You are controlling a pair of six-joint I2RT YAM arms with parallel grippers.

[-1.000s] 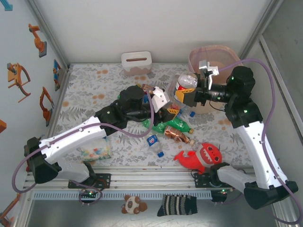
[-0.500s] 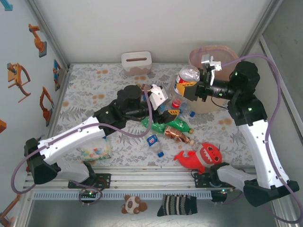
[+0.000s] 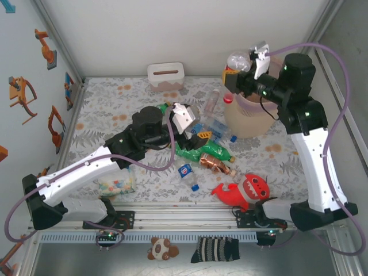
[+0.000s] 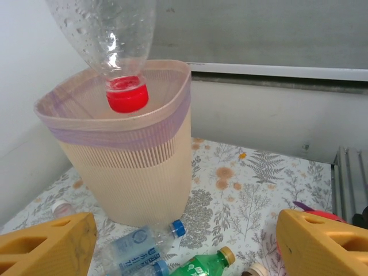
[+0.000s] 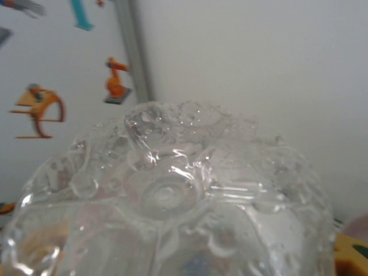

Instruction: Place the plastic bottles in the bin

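Clear, thin-walled plastic: the held bottle [image 4: 109, 34] hangs upside down just left of the mouth of the bin [image 4: 123, 167], its red cap [image 4: 127, 95] about level with the pink-lined rim. The cap is not yet inside the rim line.

Droplets bead the inside of the wall, but the bottle otherwise looks empty. It is therefore judged light, springy under a squeeze, and liable to buckle or slide if pinched mid-body. The stiffer zones, base and shoulder, are the better places to take hold. Here the hold is at the base end, and the moulded base [image 5: 167, 195] looms close in the right wrist view.

The right gripper [image 3: 232, 70] is clamped on this bottle, with a yellow finger on either side. The right arm stands tall from the near edge of the table, elbow high, forearm reaching left above the bin. A release from this pose would probably drop the bottle beside the bin.

The left gripper [image 4: 185, 224] is empty, jaws wide apart, well above the table and facing the bin. Below it lie more bottles: a clear one with a blue cap [image 4: 141, 244], a green bottle [image 3: 215, 150] and a copper-brown bottle [image 3: 213, 164]. A red plush shark [image 3: 244, 190] lies nearer the arm bases.
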